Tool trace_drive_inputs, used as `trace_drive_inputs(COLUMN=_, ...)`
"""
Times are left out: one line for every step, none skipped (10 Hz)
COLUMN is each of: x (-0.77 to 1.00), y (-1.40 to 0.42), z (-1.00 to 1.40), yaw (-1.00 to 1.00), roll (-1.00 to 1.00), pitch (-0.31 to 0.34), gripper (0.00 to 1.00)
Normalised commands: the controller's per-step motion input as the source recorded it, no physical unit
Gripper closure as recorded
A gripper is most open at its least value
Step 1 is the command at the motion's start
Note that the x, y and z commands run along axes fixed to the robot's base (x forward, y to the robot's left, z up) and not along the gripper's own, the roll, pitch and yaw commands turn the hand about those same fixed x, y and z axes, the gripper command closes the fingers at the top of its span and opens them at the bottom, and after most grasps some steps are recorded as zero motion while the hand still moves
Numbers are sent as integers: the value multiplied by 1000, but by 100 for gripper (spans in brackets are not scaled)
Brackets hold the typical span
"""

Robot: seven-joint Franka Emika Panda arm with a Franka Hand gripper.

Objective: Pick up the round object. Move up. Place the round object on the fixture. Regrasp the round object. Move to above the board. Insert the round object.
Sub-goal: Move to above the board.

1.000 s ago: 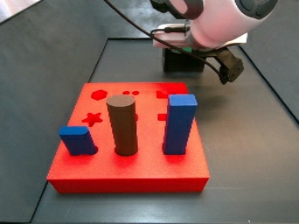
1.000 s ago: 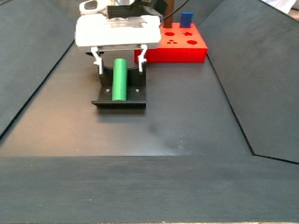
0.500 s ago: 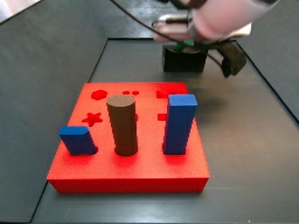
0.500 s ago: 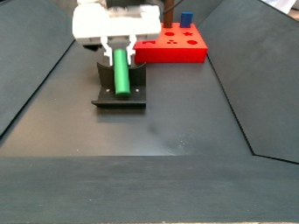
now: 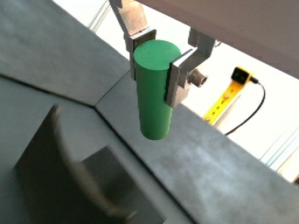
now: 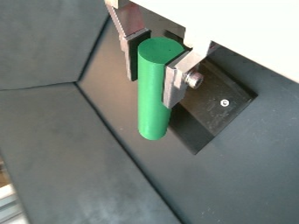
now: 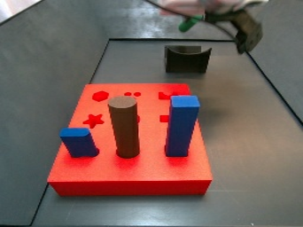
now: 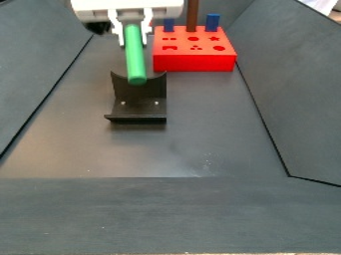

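Note:
The round object is a green cylinder (image 5: 156, 87), also seen in a wrist view (image 6: 156, 87) and in a side view (image 8: 135, 50). My gripper (image 5: 158, 54) is shut on its upper end, with a silver finger (image 6: 177, 77) on each side. It hangs tilted in the air above the dark fixture (image 8: 138, 102). In a side view the gripper (image 7: 243, 27) is only partly in frame at the top edge, above the fixture (image 7: 187, 58). The red board (image 7: 130, 146) lies in front with round and star holes at its far left.
On the red board stand a brown cylinder (image 7: 124, 127), a tall blue block (image 7: 182, 124) and a small blue block (image 7: 78, 141). The board also shows in a side view (image 8: 196, 48) behind the fixture. Sloped dark walls edge the floor.
The gripper has risen with the green cylinder, lifting it off the fixture. The arm has moved up and mostly out of one side view.

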Motion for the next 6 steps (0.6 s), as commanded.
trace_drive_inputs(x=18, y=-15, z=1000, yaw=67, roll=-19, pitch=-28, gripper=100)
trace_drive_inputs(x=16, y=-15, z=1000, yaw=47, roll=-27, pitch=-26, gripper=100)
trace_drive_inputs(x=12, y=-15, z=1000, yaw=27, roll=-27, pitch=-17, gripper=100)
trace_drive_inputs(x=8, y=-16, z=1000, yaw=10, roll=-32, pitch=-7, gripper=100)
trace_drive_inputs(x=3, y=-17, z=1000, yaw=1, roll=-36, pitch=9, gripper=100)
trace_drive_inputs(x=-2, y=-19, z=1000, yaw=-4, roll=-42, pitch=28, gripper=100)
